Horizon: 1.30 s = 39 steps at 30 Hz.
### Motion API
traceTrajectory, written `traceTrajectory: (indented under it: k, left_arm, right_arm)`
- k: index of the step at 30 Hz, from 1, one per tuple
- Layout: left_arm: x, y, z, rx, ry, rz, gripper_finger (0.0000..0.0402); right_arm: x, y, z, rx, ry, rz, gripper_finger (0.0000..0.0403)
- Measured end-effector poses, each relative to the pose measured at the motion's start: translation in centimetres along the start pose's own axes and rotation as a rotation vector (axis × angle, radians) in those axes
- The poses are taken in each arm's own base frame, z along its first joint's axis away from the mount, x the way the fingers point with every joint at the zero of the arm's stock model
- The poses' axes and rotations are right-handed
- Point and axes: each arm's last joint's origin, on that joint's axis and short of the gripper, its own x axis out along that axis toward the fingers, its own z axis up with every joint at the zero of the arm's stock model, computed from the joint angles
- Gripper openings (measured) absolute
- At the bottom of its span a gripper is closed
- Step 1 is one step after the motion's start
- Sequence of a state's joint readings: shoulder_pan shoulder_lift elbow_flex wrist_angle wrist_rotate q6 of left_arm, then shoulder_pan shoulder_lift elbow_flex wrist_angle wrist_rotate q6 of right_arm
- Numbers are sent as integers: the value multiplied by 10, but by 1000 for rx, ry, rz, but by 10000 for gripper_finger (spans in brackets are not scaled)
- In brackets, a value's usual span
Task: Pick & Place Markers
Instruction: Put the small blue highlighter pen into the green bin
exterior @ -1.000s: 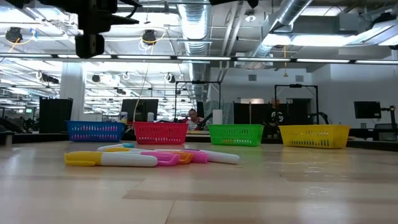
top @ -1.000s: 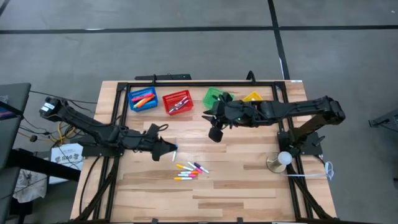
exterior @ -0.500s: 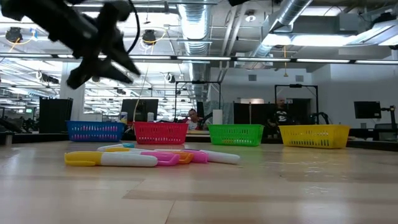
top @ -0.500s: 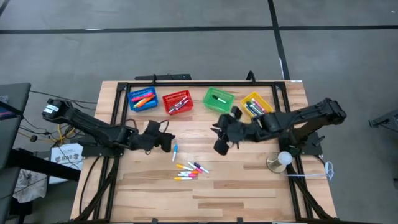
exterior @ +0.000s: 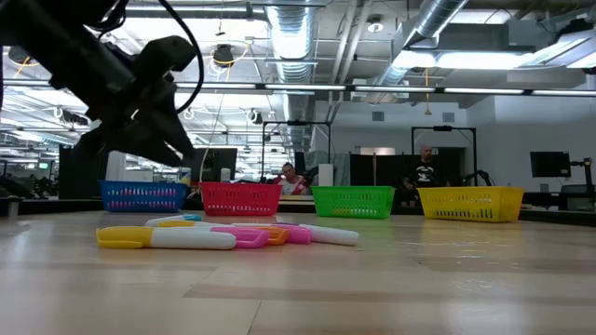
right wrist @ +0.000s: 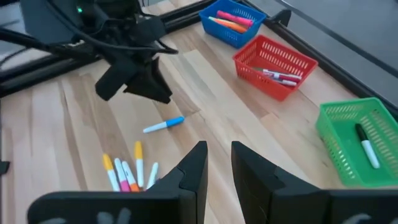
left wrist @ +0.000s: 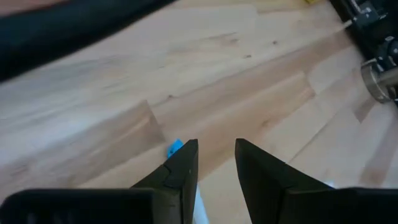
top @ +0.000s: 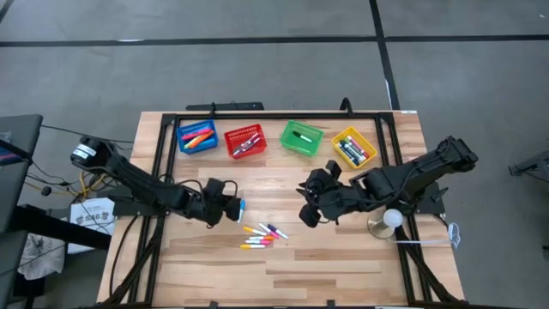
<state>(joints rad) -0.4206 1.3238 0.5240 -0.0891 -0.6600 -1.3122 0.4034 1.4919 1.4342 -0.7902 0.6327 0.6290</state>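
Observation:
A blue-capped white marker [top: 241, 206] lies flat on the wood; it also shows in the right wrist view [right wrist: 163, 125]. My left gripper [top: 232, 207] hovers open just left of it and above it [right wrist: 132, 93]; the blue cap [left wrist: 175, 148] peeks out beside one finger. Several orange, pink and yellow markers [top: 262, 234] lie side by side near the table's middle [exterior: 186, 237]. My right gripper [top: 307, 216] is open and empty, to the right of that cluster [right wrist: 127, 171].
Along the far edge stand four mesh baskets holding markers: blue [top: 197, 137], red [top: 245, 141], green [top: 301, 137], yellow [top: 353, 148]. A white ball on a round base [top: 388, 221] stands by the right arm. Black frame rails border the table. People show in the room beyond.
My right gripper has left the green basket and swung toward the near edge, ending right of the marker cluster; a black-capped white marker now shows in that basket. My left gripper drew back a little, then came down beside the blue marker, which has stayed in place.

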Motion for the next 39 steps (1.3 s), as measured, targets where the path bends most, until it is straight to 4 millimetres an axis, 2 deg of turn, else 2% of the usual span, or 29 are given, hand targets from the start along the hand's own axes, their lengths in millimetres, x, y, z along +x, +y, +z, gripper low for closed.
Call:
traceTrajectory:
  k: [7, 15, 19, 34, 39]
  left_arm:
    - [8, 3, 1, -62, -8, 34, 99]
    - [8, -2, 2, -95, 15, -13, 97]
    - [7, -1, 3, 8, -19, -4, 97]
    - [2, -8, -1, -31, -143, -34, 98]
    - [0, -9, -4, -17, -135, -44, 118]
  right_arm:
    - [2, -5, -4, -67, 47, -38, 63]
    - [3, -6, -3, -169, 48, -39, 63]
    - [4, -6, 0, -214, 27, -33, 63]
    - [5, -8, 0, -261, 35, -45, 63]
    - [5, -8, -1, -264, 38, -47, 63]
